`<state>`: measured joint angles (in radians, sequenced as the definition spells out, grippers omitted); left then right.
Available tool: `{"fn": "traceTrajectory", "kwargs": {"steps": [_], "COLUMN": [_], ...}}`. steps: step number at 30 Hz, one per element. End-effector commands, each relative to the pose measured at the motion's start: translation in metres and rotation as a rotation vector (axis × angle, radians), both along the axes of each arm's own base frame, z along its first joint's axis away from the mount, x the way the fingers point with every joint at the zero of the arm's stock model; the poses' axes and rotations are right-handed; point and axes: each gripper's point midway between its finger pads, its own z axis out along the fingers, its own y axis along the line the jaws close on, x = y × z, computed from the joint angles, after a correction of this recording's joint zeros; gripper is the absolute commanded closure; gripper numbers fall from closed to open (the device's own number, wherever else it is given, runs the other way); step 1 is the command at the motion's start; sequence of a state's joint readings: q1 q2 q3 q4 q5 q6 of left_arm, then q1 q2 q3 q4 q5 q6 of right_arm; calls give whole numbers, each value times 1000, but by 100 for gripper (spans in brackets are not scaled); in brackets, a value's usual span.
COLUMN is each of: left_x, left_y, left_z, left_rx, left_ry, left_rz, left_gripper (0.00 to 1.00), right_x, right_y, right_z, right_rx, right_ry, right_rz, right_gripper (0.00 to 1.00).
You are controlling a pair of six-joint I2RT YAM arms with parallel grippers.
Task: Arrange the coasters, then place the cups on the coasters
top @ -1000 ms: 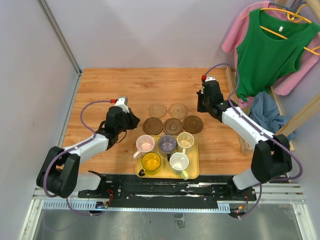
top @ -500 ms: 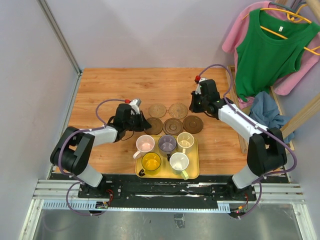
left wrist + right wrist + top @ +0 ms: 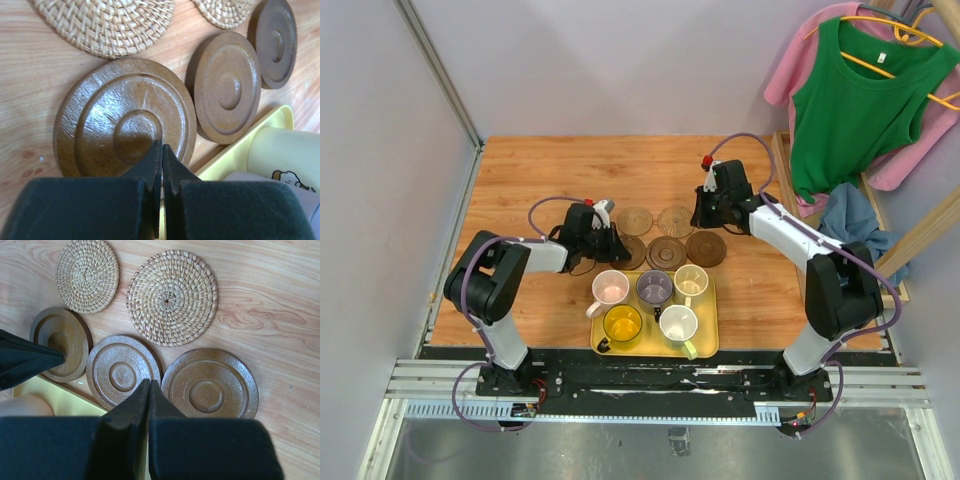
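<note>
The wooden table [image 3: 570,170] carries everything, and a green top [image 3: 850,110] hangs off to the outer side of the right arm [image 3: 790,240]. That arm and the left arm [image 3: 535,255] both reach inward, so the two grippers end up near each other with the coasters between them.

The yellow tray [image 3: 711,300] sits on the near side of both grippers, toward the arm bases. All five cups stand in it in two rows. The pink cup [image 3: 611,287], purple-grey cup [image 3: 654,287] and cream cup [image 3: 691,281] are closest to the grippers. The yellow cup [image 3: 622,323] and green-white cup [image 3: 678,324] are in the row behind them.

The coasters lie on the wood just beyond the tray. The three dark ones form a row: the left dark coaster [image 3: 125,125], the middle dark coaster [image 3: 122,375] and the right dark coaster [image 3: 210,385]. The two woven coasters [image 3: 172,297] lie just past that row.

The left gripper [image 3: 161,150] has its jaws pressed together and holds nothing. Its tips sit over the left dark coaster at the edge of the raised centre — whether they touch it cannot be told. The middle dark coaster is just to this gripper's right.

The right gripper [image 3: 148,385] is likewise closed and empty. In its wrist view the tips line up with the rim of the middle dark coaster, and the right dark coaster is just beside them.
</note>
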<state>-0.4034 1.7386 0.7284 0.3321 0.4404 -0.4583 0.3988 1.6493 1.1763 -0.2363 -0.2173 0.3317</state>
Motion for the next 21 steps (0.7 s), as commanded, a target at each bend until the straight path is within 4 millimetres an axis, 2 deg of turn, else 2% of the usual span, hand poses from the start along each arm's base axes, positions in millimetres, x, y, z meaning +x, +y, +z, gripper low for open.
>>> {"fn": "traceTrajectory", "kwargs": {"steps": [1, 6, 11, 16, 21], "left_x": [4, 16, 24, 35, 49], "left_y": [11, 43, 69, 96, 130], "left_z": [-19, -34, -40, -41, -32], "left_rx": [115, 299, 337, 348, 421], "left_ry": [45, 63, 100, 123, 103], "left_rz": [21, 135, 266, 377, 496], "left_gripper": [100, 100, 99, 99, 99], "right_x": [6, 1, -7, -11, -16], "right_y": [4, 5, 13, 21, 26], "right_z": [4, -12, -30, -40, -48], "right_rx": [2, -28, -19, -50, -99], "right_ry": [-2, 66, 137, 174, 185], "right_rz": [22, 60, 110, 162, 204], "right_gripper": [99, 99, 99, 99, 99]}}
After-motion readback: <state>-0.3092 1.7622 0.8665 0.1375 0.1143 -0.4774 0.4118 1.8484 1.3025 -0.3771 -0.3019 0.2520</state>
